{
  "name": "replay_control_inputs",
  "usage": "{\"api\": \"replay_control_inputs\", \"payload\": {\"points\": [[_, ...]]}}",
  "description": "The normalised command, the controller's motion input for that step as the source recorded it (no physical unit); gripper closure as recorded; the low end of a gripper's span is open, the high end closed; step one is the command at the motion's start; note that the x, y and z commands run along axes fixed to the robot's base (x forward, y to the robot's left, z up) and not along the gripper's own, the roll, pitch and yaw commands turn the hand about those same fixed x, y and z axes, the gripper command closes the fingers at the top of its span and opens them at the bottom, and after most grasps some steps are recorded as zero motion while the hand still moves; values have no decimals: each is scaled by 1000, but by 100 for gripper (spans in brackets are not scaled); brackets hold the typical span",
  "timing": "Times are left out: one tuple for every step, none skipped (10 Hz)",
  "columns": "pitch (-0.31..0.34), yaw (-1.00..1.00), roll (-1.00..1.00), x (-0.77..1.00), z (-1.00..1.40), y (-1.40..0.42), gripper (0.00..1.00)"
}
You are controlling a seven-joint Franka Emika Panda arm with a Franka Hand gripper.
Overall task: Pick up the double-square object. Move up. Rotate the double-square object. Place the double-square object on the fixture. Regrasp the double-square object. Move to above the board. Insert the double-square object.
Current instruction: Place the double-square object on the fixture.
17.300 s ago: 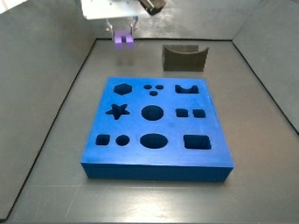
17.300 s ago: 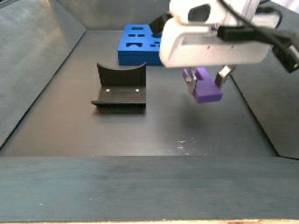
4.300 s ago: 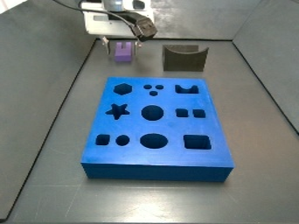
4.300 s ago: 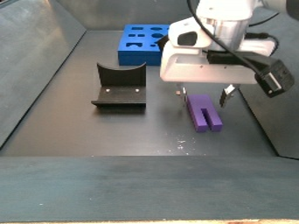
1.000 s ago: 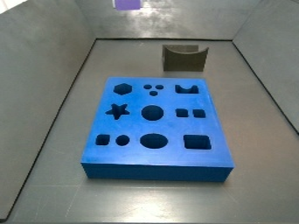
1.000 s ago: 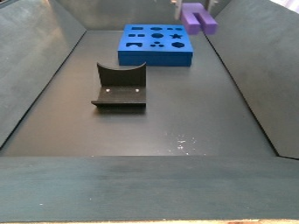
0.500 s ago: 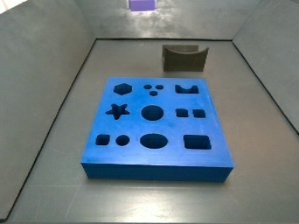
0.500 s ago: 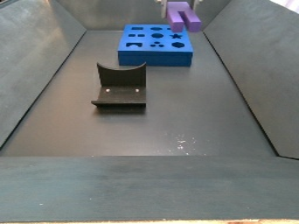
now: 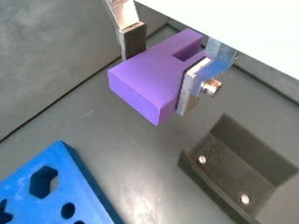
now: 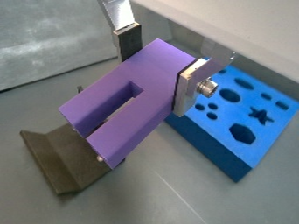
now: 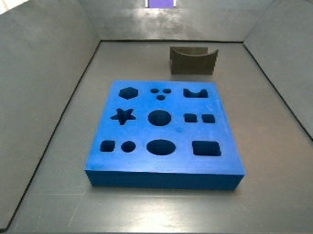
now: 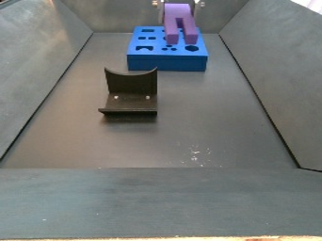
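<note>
The pincer (image 9: pixel 167 54) is clamped on the double-square object (image 9: pixel 156 76), its two flat silver fingers (image 9: pixel 198 80) pressing dark pads against opposite faces of the purple block, as both wrist views show. In a wrist view the notch in the double-square object (image 10: pixel 122 102) runs as a long slot open at the end away from the pincer (image 10: pixel 158 54), so the piece reads as a U. The block is held clear of the floor, touching nothing but the fingers. In a side view only a sliver of the double-square object (image 11: pixel 156 4) shows at the far top edge of the picture, above the far end of the enclosure; in a side view the double-square object (image 12: pixel 179 24) hangs upright in front of the board (image 12: pixel 161 56), and the pincer itself is cut off by the frame edge in both. The board (image 11: pixel 163 133) lies flat in the middle of the dark surface (image 11: pixel 270 137), its star, hexagon, round and square cut-outs all unfilled. The fixture (image 11: pixel 192 60) stands apart from the board, beyond its far right corner, with its curved dip facing up. In the wrist views the fixture (image 9: pixel 235 166) and a corner of the board (image 9: pixel 48 192) lie below the held block.
</note>
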Motion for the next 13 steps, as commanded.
{"api": "replay_control_inputs", "payload": {"points": [[-25, -199, -1000, 1000, -21, 226, 100], [-23, -192, -1000, 1000, -28, 195, 100], [-22, -183, -1000, 1000, -28, 171, 100], [-20, -174, -1000, 1000, -29, 144, 100], [-20, -166, -1000, 1000, -31, 127, 100], [-18, -147, -914, 1000, -33, 111, 100], [-14, -109, -708, 1000, -34, 98, 100], [-10, -90, -551, 935, -31, 82, 100], [-4, -79, -446, 886, -31, 74, 100], [11, -62, -261, 784, -24, 52, 100], [14, -56, -197, 701, -17, 41, 100], [20, -45, -176, 580, -24, 43, 100], [30, -43, -170, 524, -25, 40, 100]]}}
